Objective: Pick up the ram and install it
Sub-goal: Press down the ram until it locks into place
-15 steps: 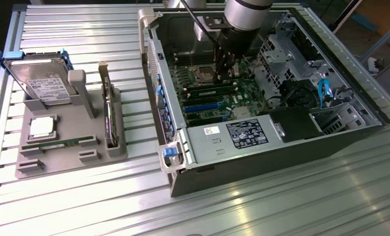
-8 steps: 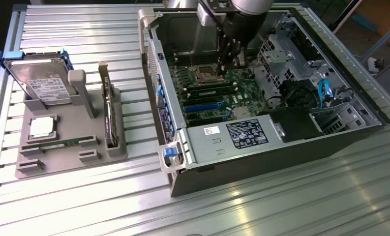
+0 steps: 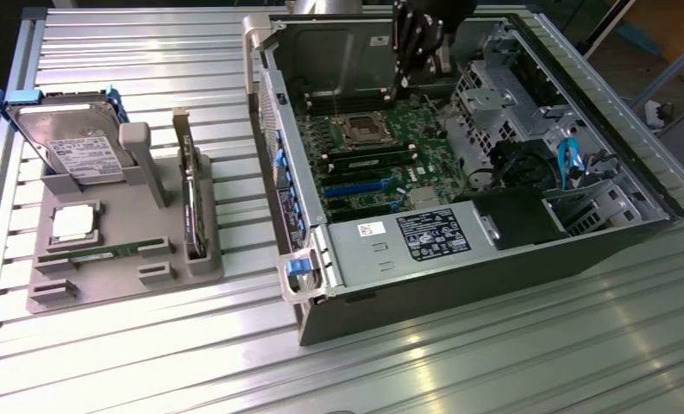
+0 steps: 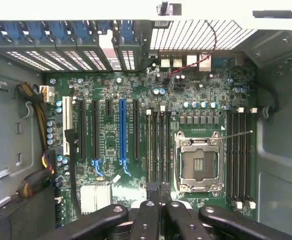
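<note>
A green ram (image 3: 371, 158) with black chips stands in a slot of the motherboard (image 3: 424, 129), just beside the empty processor socket (image 3: 358, 129). From the wrist I see that ram edge-on (image 4: 150, 150) among the slots by the socket (image 4: 198, 162). A twin ram (image 3: 97, 251) lies in the grey holder (image 3: 123, 285) on the exterior view's left. My gripper (image 3: 406, 76) hangs inside the open computer case (image 3: 595, 241), above the board's far part. Its black fingers (image 4: 147, 210) are shut, tips together (image 4: 159, 196), and I see nothing between them.
The holder also carries a hard drive (image 3: 75, 147), a square silver processor (image 3: 73, 222) and a dark expansion card (image 3: 190, 194) on edge. Inside the case are the silver-grey power supply (image 3: 434, 235), drive cages (image 3: 514, 95), cables (image 3: 514, 164) and blue card slots (image 4: 121, 135).
</note>
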Controlling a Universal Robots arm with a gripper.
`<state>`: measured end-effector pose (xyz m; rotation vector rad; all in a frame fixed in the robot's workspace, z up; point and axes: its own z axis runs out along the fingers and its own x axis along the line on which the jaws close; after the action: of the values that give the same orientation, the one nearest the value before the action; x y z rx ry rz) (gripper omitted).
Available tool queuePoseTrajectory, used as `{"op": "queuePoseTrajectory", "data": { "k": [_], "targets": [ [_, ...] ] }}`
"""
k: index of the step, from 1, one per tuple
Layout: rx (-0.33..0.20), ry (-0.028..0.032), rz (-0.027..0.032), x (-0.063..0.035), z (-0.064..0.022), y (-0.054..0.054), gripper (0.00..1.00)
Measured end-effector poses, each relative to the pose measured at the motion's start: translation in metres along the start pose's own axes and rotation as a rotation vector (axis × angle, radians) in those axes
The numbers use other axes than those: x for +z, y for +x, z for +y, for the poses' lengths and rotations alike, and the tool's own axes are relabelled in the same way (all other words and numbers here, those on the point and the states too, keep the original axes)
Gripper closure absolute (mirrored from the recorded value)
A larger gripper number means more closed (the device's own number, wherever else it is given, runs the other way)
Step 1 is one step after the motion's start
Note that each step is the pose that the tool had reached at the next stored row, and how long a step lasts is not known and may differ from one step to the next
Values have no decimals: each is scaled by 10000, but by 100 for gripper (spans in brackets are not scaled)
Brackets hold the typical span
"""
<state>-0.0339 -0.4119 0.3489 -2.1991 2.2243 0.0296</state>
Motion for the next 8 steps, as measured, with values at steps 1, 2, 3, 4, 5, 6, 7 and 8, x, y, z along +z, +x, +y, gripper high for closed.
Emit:
{"op": "queuePoseTrajectory", "data": {
  "k": [1, 2, 3, 4, 5, 6, 7, 8],
  "targets": [
    [0, 0, 0, -22, 0, 0, 89],
    [1, 2, -4, -26, 0, -1, 89],
    [0, 2, -4, -26, 0, -1, 89],
    [0, 1, -1, -28, 0, -1, 89],
    [0, 0, 0, -28, 0, -1, 89],
    [0, 0, -1, -28, 0, -1, 89],
    [0, 0, -1, -28, 0, -1, 89],
    [0, 0, 0, -28, 0, -1, 89]
  ]
}}
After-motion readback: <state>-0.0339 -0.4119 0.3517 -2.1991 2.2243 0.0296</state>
